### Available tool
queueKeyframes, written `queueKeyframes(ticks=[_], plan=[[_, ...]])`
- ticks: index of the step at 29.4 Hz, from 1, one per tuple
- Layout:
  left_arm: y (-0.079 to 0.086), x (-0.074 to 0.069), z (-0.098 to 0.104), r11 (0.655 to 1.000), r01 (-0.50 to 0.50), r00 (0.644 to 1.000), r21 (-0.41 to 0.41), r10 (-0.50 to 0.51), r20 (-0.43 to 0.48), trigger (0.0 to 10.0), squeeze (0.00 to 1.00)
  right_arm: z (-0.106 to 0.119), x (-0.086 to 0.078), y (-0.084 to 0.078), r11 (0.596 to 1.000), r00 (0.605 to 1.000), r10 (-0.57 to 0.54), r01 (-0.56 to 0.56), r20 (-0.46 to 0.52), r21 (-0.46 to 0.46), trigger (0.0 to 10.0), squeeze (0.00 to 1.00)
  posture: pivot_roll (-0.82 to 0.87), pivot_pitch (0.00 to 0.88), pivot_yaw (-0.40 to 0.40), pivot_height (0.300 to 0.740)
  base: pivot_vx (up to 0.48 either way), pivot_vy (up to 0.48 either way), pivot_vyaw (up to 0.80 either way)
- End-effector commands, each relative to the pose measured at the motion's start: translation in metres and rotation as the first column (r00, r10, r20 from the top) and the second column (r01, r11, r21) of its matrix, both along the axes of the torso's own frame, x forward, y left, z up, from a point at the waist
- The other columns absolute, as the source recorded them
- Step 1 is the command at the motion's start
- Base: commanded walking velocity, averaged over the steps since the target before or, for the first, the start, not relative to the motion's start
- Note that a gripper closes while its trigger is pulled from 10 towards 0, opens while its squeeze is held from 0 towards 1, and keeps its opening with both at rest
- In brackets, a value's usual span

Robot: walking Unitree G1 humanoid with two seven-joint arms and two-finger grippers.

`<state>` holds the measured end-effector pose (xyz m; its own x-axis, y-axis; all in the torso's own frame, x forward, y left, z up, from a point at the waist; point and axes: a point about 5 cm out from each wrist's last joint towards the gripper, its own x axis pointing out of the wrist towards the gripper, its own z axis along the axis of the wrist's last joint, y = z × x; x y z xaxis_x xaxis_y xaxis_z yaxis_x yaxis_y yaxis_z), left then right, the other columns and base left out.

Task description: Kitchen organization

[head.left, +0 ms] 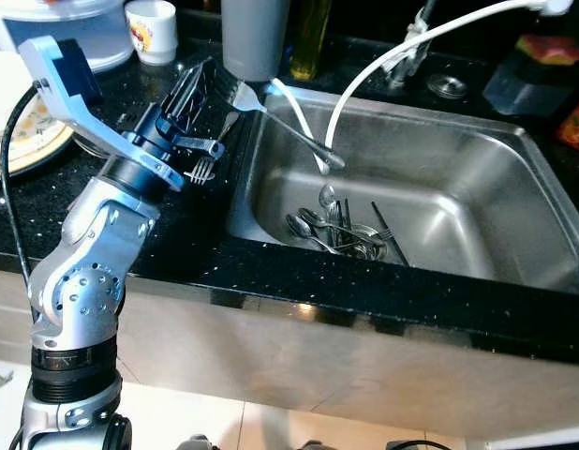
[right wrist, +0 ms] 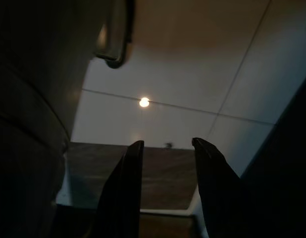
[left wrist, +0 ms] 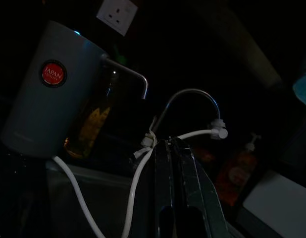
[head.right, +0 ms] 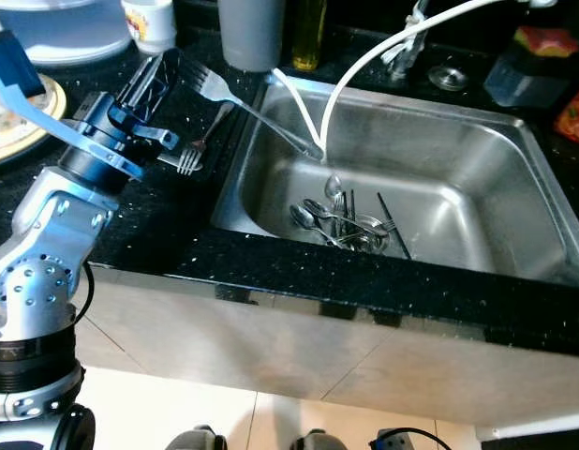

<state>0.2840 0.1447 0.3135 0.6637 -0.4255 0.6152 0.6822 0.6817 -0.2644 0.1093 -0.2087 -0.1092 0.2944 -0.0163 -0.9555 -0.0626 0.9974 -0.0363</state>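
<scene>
**Fork held over the sink's left rim**

At the far left of the black counter [head.left: 168, 253] we see a patterned plate [head.left: 18, 141] and, behind it, a white container [head.left: 93, 28] and a small white cup [head.left: 152, 28]. Our left gripper [head.left: 198, 86] reaches up over the counter just beside the sink, its black fingers [left wrist: 180, 198] pressed together on the head of a fork [head.left: 271, 117]. That fork slants across the sink's left rim, its tines near the gripper and its far end out over the basin. A second fork [head.left: 207, 161] lies flat on the counter beneath the gripper. Behind stands a grey water filter, with a bottle of yellow liquid [head.left: 310, 37] next to it. A white hose curves down from the tap into the steel sink [head.left: 477, 178] and up to the filter. On the basin floor lies a heap of spoons and forks [head.left: 341, 230]. Our right gripper [right wrist: 165, 163] hangs by pale floor tiles, its fingers parted with nothing between them.
</scene>
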Motion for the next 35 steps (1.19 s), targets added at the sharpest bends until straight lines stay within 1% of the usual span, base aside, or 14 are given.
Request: queueKeyframes(ticks=[1, 2, 4, 9, 15, 19, 22, 23, 26, 27, 32, 33, 34, 35], plan=[[-0.005, -0.002, 0.000, 0.999, 0.047, 0.999, 0.016, -0.047, 0.008, 10.0, 0.00, -0.001, -0.007, -0.004, 1.000, 1.000, -0.016, 0.016, -0.018, -0.005, 10.0, 0.00, 0.12, 0.115, -0.071, 0.740, 0.000, 0.000, 0.00], [-0.012, -0.005, 0.004, 0.993, 0.106, 0.993, 0.050, -0.108, 0.045, 10.0, 0.00, -0.001, -0.007, -0.004, 1.000, 1.000, -0.016, 0.016, -0.018, -0.005, 10.0, 0.00, 0.12, 0.117, -0.072, 0.740, 0.000, 0.000, 0.00], [-0.016, -0.008, 0.007, 0.987, 0.139, 0.987, 0.075, -0.145, 0.074, 10.0, 0.00, -0.001, -0.006, -0.004, 1.000, 1.000, -0.015, 0.015, -0.018, -0.005, 10.0, 0.00, 0.12, 0.117, -0.071, 0.740, 0.000, 0.000, 0.00], [-0.017, -0.006, 0.008, 0.981, 0.146, 0.983, 0.125, -0.158, 0.093, 10.0, 0.00, -0.001, -0.006, -0.004, 1.000, 1.000, -0.014, 0.014, -0.022, -0.002, 10.0, 0.00, 0.11, 0.119, -0.071, 0.740, 0.000, 0.000, -0.42], [-0.011, -0.002, 0.008, 0.967, 0.114, 0.985, 0.226, -0.141, 0.104, 10.0, 0.00, -0.001, -0.008, -0.006, 1.000, 1.000, -0.019, 0.019, -0.021, -0.011, 10.0, 0.00, 0.10, 0.128, -0.069, 0.740, 0.000, 0.000, -0.13], [0.001, 0.006, 0.006, 0.957, 0.027, 0.993, 0.289, -0.059, 0.102, 10.0, 0.00, -0.002, -0.011, -0.007, 1.000, 0.999, -0.024, 0.024, -0.027, -0.010, 10.0, 0.00, 0.10, 0.134, -0.068, 0.740, 0.000, 0.000, 0.00], [0.006, 0.014, -0.005, 0.919, -0.024, 0.996, 0.394, -0.014, 0.093, 10.0, 0.00, -0.002, -0.016, -0.008, 1.000, 0.999, -0.024, 0.024, -0.037, -0.011, 10.0, 0.00, 0.09, 0.149, -0.068, 0.740, 0.000, 0.000, 0.00], [0.006, 0.014, -0.005, 0.919, -0.024, 0.996, 0.394, -0.014, 0.093, 10.0, 0.00, -0.002, -0.016, -0.008, 1.000, 0.999, -0.024, 0.024, -0.037, -0.011, 10.0, 0.00, 0.09, 0.149, -0.068, 0.740, 0.000, 0.000, 0.00], [0.002, 0.019, -0.013, 0.884, -0.032, 0.996, 0.465, -0.010, 0.087, 10.0, 0.00, -0.003, -0.019, -0.009, 1.000, 0.999, -0.025, 0.024, -0.043, -0.012, 10.0, 0.00, 0.07, 0.158, -0.064, 0.740, 0.000, 0.000, 0.00], [-0.010, 0.023, -0.019, 0.844, -0.006, 0.994, 0.537, -0.054, 0.095, 10.0, 0.00, -0.003, -0.024, -0.013, 0.999, 0.998, -0.034, 0.033, -0.052, -0.018, 10.0, 0.00, 0.06, 0.169, -0.058, 0.740, 0.000, 0.000, 0.00], [-0.026, 0.037, -0.016, 0.786, 0.011, 0.984, 0.619, -0.119, 0.133, 10.0, 0.00, -0.004, -0.037, -0.019, 0.998, 0.996, -0.055, 0.053, -0.074, -0.032, 10.0, 0.00, 0.03, 0.199, -0.045, 0.740, 0.000, 0.000, 0.00], [-0.026, 0.037, -0.016, 0.786, 0.011, 0.984, 0.619, -0.119, 0.133, 10.0, 0.00, -0.004, -0.037, -0.019, 0.998, 0.996, -0.055, 0.053, -0.074, -0.032, 10.0, 0.00, 0.03, 0.199, -0.045, 0.740, 0.000, 0.000, 0.00], [-0.034, 0.047, -0.015, 0.741, 0.022, 0.974, 0.671, -0.169, 0.154, 10.0, 0.00, -0.006, -0.047, -0.020, 0.997, 0.993, -0.069, 0.066, -0.093, -0.034, 10.0, 0.00, 0.00, 0.220, -0.028, 0.740, 0.000, 0.000, 0.00], [-0.034, 0.047, -0.015, 0.741, 0.022, 0.974, 0.671, -0.169, 0.154, 10.0, 0.00, -0.006, -0.047, -0.020, 0.997, 0.993, -0.069, 0.066, -0.093, -0.034, 10.0, 0.00, 0.00, 0.220, -0.028, 0.740, 0.000, 0.000, 0.00]])
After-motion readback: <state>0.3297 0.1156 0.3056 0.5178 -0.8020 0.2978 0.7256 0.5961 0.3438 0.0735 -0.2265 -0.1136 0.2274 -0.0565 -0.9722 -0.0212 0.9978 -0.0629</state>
